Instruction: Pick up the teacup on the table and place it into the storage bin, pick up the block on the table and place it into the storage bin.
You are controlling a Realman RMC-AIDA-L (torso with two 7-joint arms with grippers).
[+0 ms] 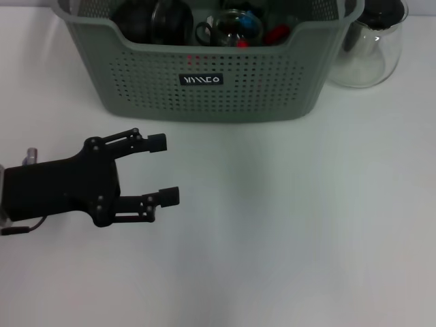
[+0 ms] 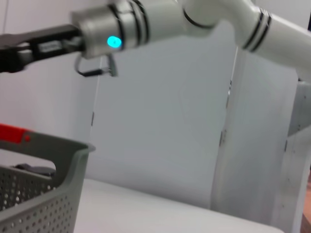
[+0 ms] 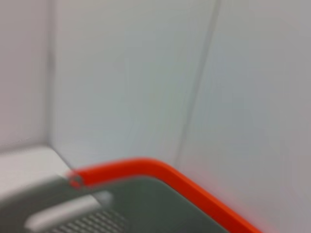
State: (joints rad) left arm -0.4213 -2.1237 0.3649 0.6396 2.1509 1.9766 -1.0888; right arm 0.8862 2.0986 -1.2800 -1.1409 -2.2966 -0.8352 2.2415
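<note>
The storage bin (image 1: 204,88) stands at the back of the white table, its corner also in the left wrist view (image 2: 43,194). Inside it a clear glass teacup (image 1: 233,28) lies among dark items and small red and blue pieces; which of them is the block I cannot tell. My left gripper (image 1: 164,169) hovers open and empty over the table, in front of the bin's left part. The right gripper (image 2: 14,53) shows only in the left wrist view, high above the bin on its white arm (image 2: 194,19). A red-orange strip (image 3: 160,170) runs along the grey-green surface in the right wrist view.
A clear glass pot (image 1: 368,48) with a dark lid stands to the right of the bin. White table (image 1: 286,238) stretches in front of the bin. Pale walls rise behind the table.
</note>
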